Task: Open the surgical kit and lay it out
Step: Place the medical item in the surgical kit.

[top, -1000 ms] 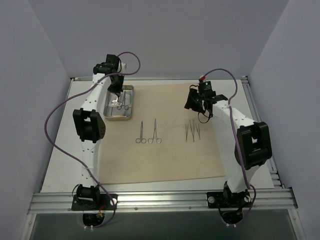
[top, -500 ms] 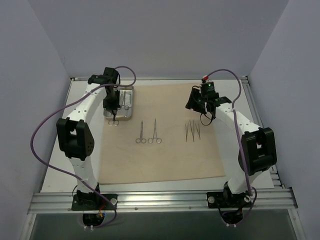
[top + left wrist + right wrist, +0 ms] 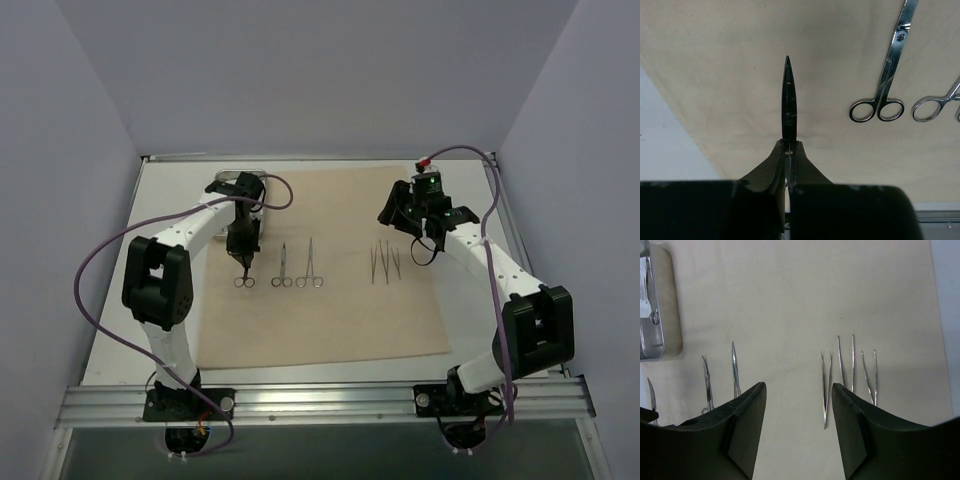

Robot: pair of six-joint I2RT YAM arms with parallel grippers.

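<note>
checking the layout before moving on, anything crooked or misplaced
Nothing stands out. Two instruments lie parallel on the cloth, three tweezers side by side; the left hand holds a third instrument beside them.

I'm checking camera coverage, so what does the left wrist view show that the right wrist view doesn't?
Only the left wrist: the ring handles of two laid-out instruments. Only the right wrist: the tray, three tweezers and the open right end effector. Both: the left end effector shut on scissors, the cloth and those two instruments, handles in one, tips in the other.
</note>
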